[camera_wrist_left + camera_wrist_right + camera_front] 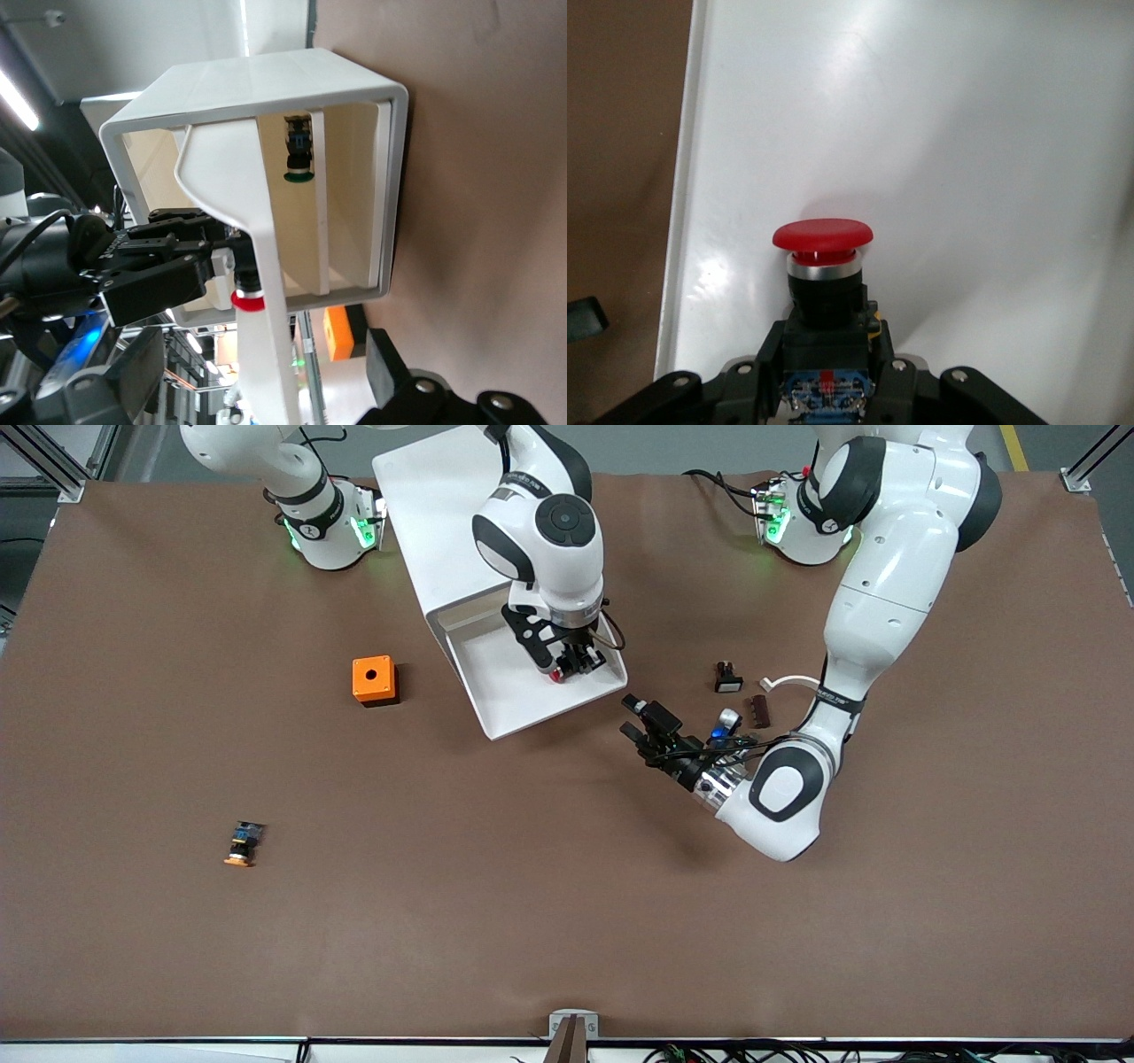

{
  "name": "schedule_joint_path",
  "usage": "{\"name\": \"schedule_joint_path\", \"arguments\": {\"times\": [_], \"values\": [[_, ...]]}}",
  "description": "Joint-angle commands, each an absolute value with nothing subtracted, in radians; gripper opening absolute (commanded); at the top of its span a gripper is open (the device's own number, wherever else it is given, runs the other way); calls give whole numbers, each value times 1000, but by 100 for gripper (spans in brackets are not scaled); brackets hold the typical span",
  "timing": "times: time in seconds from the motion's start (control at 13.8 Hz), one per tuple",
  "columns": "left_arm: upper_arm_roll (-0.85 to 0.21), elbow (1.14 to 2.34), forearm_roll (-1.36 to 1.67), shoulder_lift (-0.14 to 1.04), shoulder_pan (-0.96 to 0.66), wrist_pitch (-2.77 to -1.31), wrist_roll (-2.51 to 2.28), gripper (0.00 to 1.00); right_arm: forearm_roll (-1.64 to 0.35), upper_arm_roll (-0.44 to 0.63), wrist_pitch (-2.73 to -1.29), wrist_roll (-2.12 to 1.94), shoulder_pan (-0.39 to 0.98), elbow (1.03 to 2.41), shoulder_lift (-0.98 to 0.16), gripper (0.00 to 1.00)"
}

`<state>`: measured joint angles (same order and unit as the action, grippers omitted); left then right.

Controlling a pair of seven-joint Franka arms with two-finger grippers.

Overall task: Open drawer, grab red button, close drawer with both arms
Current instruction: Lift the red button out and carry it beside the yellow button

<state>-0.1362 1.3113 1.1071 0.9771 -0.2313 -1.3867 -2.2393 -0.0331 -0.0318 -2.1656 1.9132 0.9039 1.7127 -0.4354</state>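
Brown worktop point(532, 886), white drawer point(532, 700) pulled open. Button point(558, 675) being gripped inside drawer tray by right claw point(576, 662), fingers closed on its black body, long axis crosswise to claw, red cap pointing away. Blue rear part tucked between fingers. Left claw point(636, 717) being held spread wide and empty, just beside drawer front.
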Motion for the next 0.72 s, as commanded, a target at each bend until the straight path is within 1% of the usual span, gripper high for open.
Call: {"name": "schedule_joint_path", "arguments": {"times": [0.0, 0.14, 0.22, 0.43, 0.51, 0.65], "values": [[-137, 1229, 1123, 994, -236, -1385, -2113, 100, -31, -25, -2155, 1904, 908, 1672, -449, 0], [-118, 1198, 1117, 993, -239, -1385, -1990, 100, -32, -23, -2132, 1844, 876, 1638, -437, 0], [-91, 1193, 1117, 989, -250, -1385, -1918, 100, -32, -21, -2085, 1795, 852, 1617, -431, 0], [-54, 1193, 1112, 985, -276, -1385, -1708, 100, -32, -20, -1887, 1521, 735, 1504, -423, 0], [-35, 1192, 1091, 979, -296, -1387, -1634, 100, -32, -20, -1859, 1405, 689, 1499, -411, 0], [-2, 1192, 1054, 939, -328, -1400, -1454, 100, -32, -20, -1856, 1201, 580, 1508, -396, 0]]}}
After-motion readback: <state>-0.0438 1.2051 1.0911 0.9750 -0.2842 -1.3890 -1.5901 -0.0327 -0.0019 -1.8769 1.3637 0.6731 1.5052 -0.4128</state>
